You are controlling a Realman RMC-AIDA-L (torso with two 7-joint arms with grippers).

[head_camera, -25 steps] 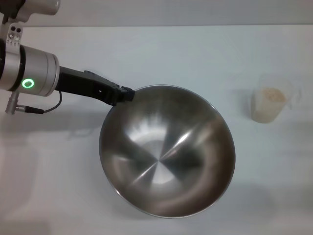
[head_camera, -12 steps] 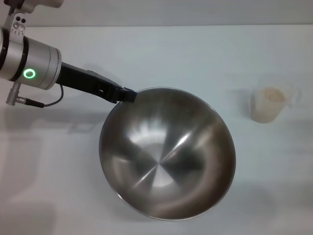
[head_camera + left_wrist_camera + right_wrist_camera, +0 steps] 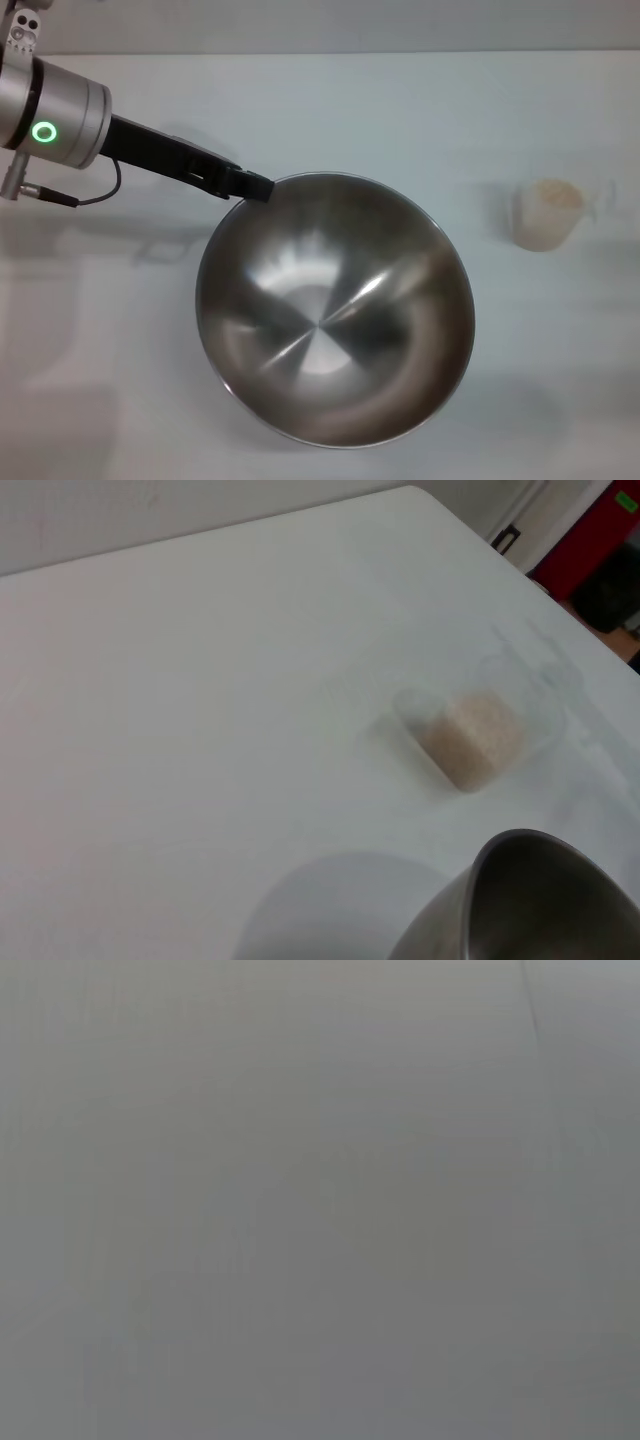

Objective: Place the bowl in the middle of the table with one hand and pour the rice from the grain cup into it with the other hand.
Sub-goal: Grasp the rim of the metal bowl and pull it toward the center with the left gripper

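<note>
At the bowl's (image 3: 335, 310) near-left rim, the left hand (image 3: 252, 187) grips the steel edge, the placing step seemingly under way on the bench (image 3: 330, 110), while the grain cup (image 3: 547, 213) of rice (image 3: 550, 194) stands well to the bowl's right, awaiting the unseen right hand

The bowl (image 3: 335, 310) is shiny brushed steel with streaked reflections; the bench (image 3: 330, 110) is matt, smooth white; the grain cup (image 3: 548, 213) is cloudy translucent plastic.
</note>
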